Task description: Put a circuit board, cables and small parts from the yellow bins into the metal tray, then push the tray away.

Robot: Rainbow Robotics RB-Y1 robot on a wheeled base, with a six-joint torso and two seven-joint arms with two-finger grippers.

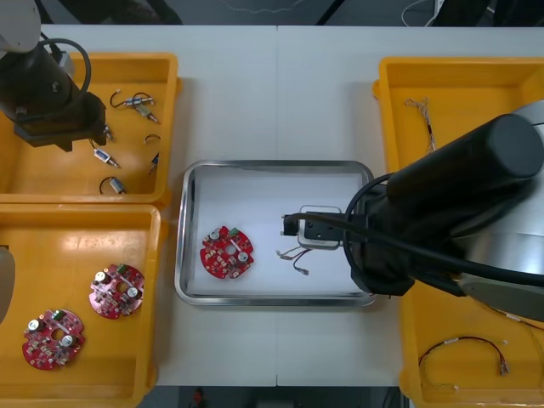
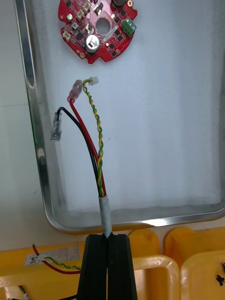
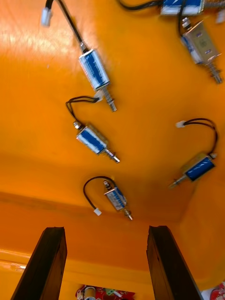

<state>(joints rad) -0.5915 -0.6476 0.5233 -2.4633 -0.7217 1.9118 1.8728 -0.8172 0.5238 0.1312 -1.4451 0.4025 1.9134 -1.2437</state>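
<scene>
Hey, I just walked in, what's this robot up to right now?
The right gripper is shut on a cable of red, black and yellow wires, holding it over the metal tray, where one red circuit board already lies. The left gripper hangs open above small metal parts in a yellow bin on the robot's left. No small parts are in the tray yet.

Four yellow plastic bins [image 1: 51,174], two at each side of the desk [image 1: 280,93]. One shiny rectangular metal tray [image 1: 181,255]. Three round red circuit boards [image 1: 226,252]: one in the tray, two in a left bin. At least five small blue-and-silver metal parts [image 3: 96,70] with black leads. One red, black and yellow-green cable bundle [image 2: 96,140], plus more thin cables [image 1: 463,344] in the right bins.
</scene>
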